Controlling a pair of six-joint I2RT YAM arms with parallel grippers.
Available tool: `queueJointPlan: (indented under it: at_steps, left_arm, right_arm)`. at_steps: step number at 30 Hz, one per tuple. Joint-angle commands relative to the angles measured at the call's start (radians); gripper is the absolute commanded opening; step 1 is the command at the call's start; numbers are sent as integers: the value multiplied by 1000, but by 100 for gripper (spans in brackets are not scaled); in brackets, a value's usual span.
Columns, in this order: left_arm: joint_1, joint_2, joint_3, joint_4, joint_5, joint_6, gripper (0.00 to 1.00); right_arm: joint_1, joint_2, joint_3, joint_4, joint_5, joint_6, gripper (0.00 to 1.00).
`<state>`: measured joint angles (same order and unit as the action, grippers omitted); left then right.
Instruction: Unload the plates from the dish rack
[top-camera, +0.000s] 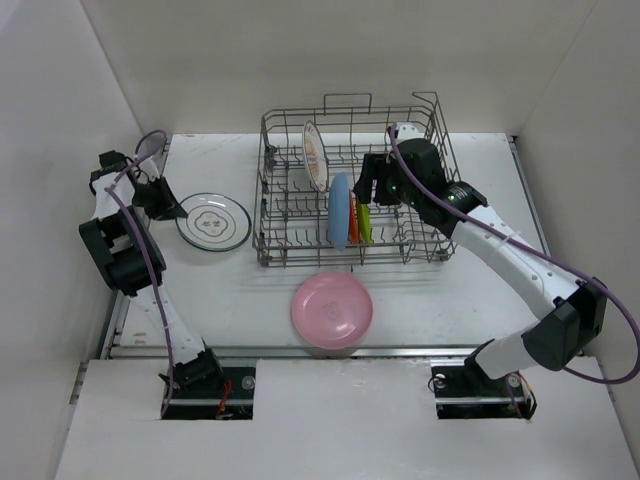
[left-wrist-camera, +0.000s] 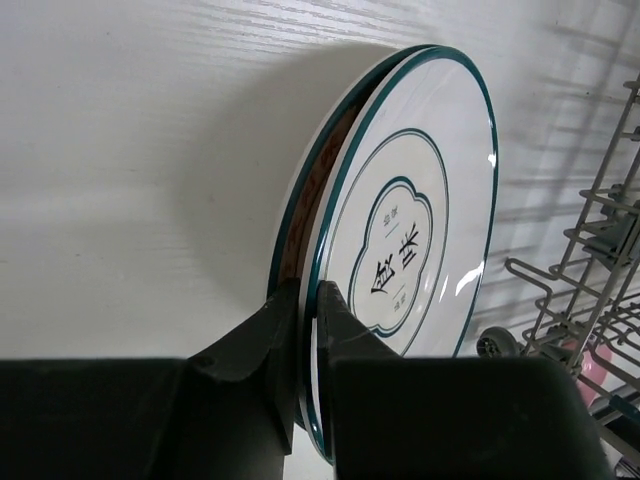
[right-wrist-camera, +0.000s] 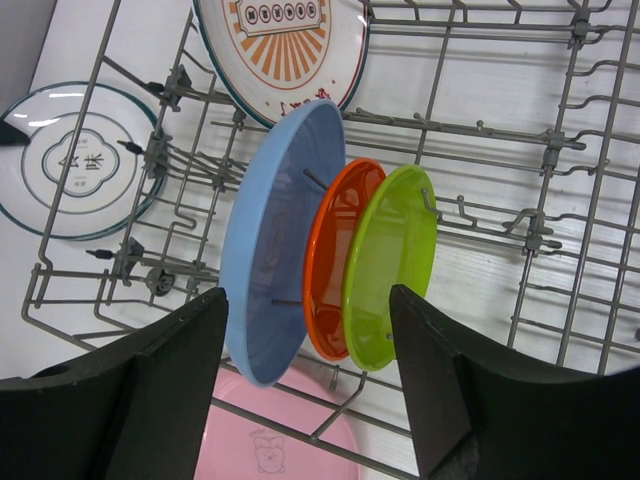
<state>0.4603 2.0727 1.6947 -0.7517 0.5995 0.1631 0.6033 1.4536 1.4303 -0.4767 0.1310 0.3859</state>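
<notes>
The grey wire dish rack (top-camera: 430, 130) stands at the table's middle back. In it stand a white sunburst plate (top-camera: 316, 155), a blue plate (top-camera: 339, 210), an orange plate (top-camera: 354, 218) and a lime green plate (top-camera: 365, 224). A pink plate (top-camera: 332, 310) lies on the table in front of the rack. My left gripper (left-wrist-camera: 310, 300) is shut on the rim of a white teal-rimmed plate (left-wrist-camera: 420, 200), which is flat at the table's left (top-camera: 213, 221). My right gripper (right-wrist-camera: 305, 380) is open above the blue (right-wrist-camera: 280, 240), orange (right-wrist-camera: 335, 250) and green (right-wrist-camera: 395, 250) plates, its fingers (right-wrist-camera: 170, 400) astride them without touching.
White walls enclose the table on the left, back and right. The rack's wires are below my right gripper. The pink plate (right-wrist-camera: 270, 440) shows through the rack's front wires. The rack's wheel and corner (left-wrist-camera: 600, 300) sit close beside the teal-rimmed plate.
</notes>
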Motion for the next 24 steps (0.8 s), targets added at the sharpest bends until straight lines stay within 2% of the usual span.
queueJointPlan:
  at_steps: [1, 3, 4, 5, 9, 15, 17, 21, 24]
  left_arm:
    - [5, -20, -15, 11, -133, 52, 5]
    - [5, -20, -15, 11, -144, 62, 19]
    - [5, -20, -24, 11, -144, 72, 39]
    - [5, -20, -24, 11, -153, 82, 47]
    - [5, -39, -24, -9, -188, 110, 63]
    - [-5, -92, -6, -43, -188, 150, 65]
    - [-53, -132, 5, -43, -214, 170, 68]
    - [-104, -145, 98, -110, -208, 165, 69]
    - [-168, -145, 235, -152, -178, 130, 69]
  right_arm:
    - [4, -32, 24, 59, -7, -16, 73]
    - [4, -32, 24, 59, -7, -16, 74]
    - [4, -32, 24, 59, -16, -16, 74]
    - [4, -32, 24, 59, -16, -16, 74]
    - [4, -32, 24, 59, -16, -25, 74]
    - [4, -32, 24, 59, -25, -25, 74]
    - [4, -32, 24, 69, -25, -25, 74]
    - [4, -22, 24, 69, -25, -25, 74]
    - [4, -22, 24, 69, 19, -16, 74]
